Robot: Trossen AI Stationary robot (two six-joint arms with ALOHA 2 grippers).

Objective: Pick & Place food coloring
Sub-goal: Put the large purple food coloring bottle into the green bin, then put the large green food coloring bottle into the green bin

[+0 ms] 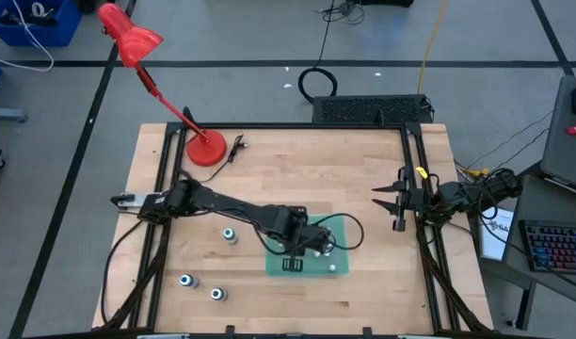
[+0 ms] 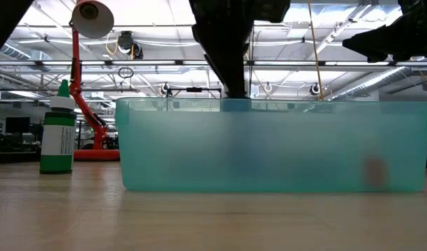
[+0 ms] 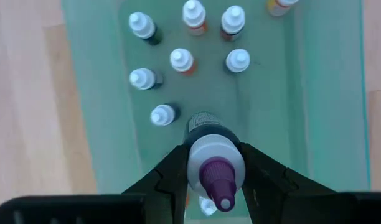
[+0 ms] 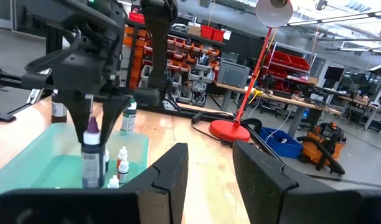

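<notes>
- The left hand pinches a purple-capped food coloring bottle upright, tip skyward.
- Beneath it, a teal bin holds small bottles.
- The right hand, spread, waits apart.

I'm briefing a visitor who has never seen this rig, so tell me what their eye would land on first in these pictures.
The left gripper holds a purple-tipped bottle upright over the teal bin at the table's front middle, where small white-capped bottles already stand. A red desk lamp leans over the table's far left corner. Three bottles still stand on the wood left of the bin, and the right gripper waits open at the right edge.
</notes>
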